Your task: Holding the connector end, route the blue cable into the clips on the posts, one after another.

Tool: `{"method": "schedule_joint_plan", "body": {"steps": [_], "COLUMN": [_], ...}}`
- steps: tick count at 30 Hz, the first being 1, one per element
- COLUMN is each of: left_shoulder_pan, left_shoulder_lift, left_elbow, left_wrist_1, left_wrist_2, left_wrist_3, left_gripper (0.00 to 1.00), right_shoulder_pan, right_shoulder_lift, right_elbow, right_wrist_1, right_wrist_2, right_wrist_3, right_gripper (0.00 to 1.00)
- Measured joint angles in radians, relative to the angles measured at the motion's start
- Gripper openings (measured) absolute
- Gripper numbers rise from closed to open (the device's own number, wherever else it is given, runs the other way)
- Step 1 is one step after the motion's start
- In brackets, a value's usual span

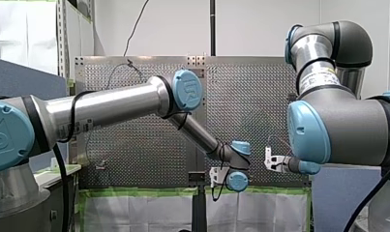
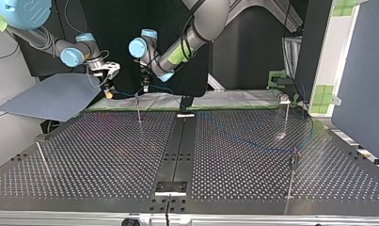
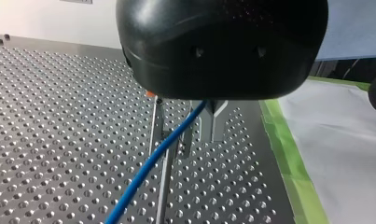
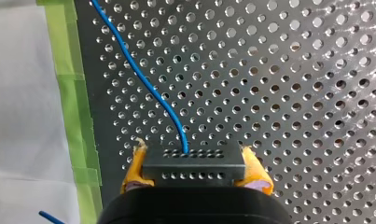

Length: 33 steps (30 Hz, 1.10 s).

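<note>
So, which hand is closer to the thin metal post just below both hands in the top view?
Left. My left hand hangs just above the thin metal post; my right hand, gripping the black connector block, sits off toward that view's left.

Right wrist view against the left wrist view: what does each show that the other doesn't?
Only the right wrist view shows the black connector clamped between my right gripper's yellow pads. Only the left wrist view shows a thin post that the blue cable crosses. Both show that cable, the perforated table and green tape.
</note>
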State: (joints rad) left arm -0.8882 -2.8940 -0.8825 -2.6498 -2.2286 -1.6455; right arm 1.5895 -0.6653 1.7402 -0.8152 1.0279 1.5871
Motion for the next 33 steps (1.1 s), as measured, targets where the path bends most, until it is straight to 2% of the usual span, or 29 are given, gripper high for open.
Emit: {"method": "schedule_joint_plan", "body": {"steps": [9,20,27,33], "left_shoulder_pan": [-0.001,-0.007,-0.014,-0.016], "left_shoulder_lift": [-0.029,-0.031,-0.022,-0.01], "left_elbow": [0.055,0.058,0.058,0.058], "left_wrist_1": [-0.013,-0.052,-0.094,-0.101], "left_wrist_2": [0.021,0.032,0.032,0.038], "left_wrist_3": [0.001,-0.024,-0.047,-0.062], "left_gripper": [0.0,0.0,0.0,0.0], "right_shoulder_pan": [0.0,-0.001,-0.009,-0.014], "right_shoulder_lift": [0.0,0.0,0.0,0.0], "right_elbow": [-0.019,-0.024,-0.025,-0.025], "right_wrist_1": [0.013,0.019,0.03,0.031], "right_wrist_2": [-0.014,-0.021,-0.02,-0.02], "right_wrist_3": [-0.001,-0.001,-0.001,0.003], "right_gripper": [0.0,0.0,0.0,0.0]}}
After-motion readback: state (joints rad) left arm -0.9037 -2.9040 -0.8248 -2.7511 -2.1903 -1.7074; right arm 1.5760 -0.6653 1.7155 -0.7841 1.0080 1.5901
